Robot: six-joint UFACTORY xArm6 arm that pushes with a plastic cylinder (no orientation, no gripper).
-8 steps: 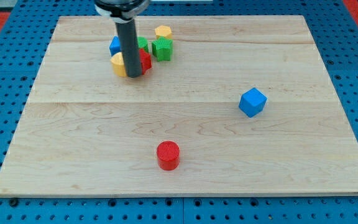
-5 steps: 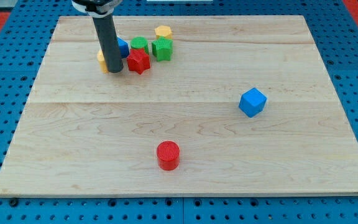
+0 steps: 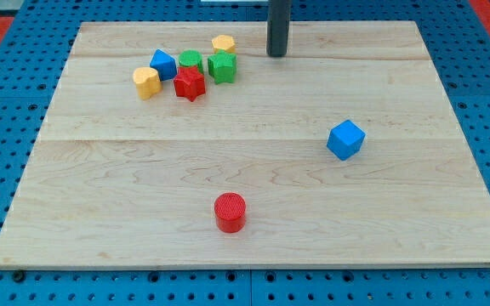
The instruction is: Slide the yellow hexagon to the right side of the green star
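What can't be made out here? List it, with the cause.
- Rod above my tip: cut off by the view's top edge.
- Yellow hexagon: its lower part is hidden behind the green star.
- Green block: partly hidden behind the red star; shape unclear.

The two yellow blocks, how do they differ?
The yellow hexagon sits at the cluster's top, just above the green star; the yellow heart sits at the cluster's left end, beside the blue block. The hexagon is nearer my tip, which touches neither. Both share the same yellow.
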